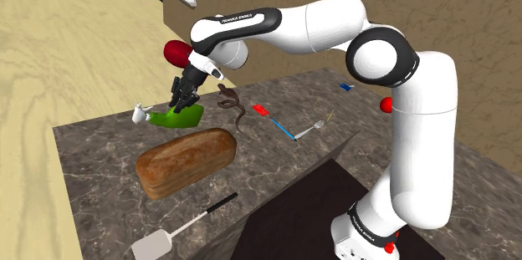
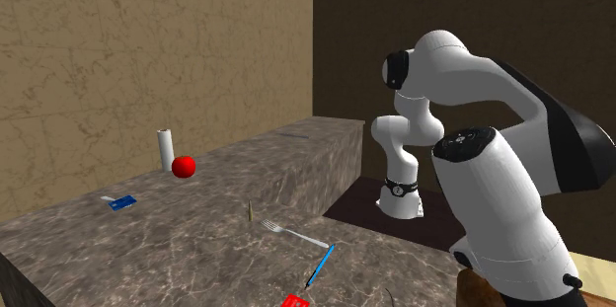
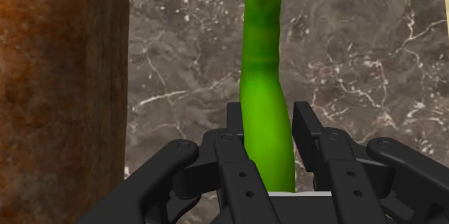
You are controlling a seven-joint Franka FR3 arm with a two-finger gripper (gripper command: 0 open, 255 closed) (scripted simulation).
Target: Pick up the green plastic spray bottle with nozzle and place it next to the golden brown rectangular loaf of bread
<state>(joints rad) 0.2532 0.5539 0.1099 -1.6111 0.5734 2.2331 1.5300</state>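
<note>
Within end effector (image 3: 268, 118) — spray bottle (image 3: 262, 57), clasped

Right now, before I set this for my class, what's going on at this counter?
The white arm's black gripper has its fingers closed on the green spray bottle. It grips the body, and the white nozzle points away from the hand. The bottle is tilted low over the dark marbled countertop, close beside the brown loaf of bread. I can't tell whether it rests on the surface.
</note>
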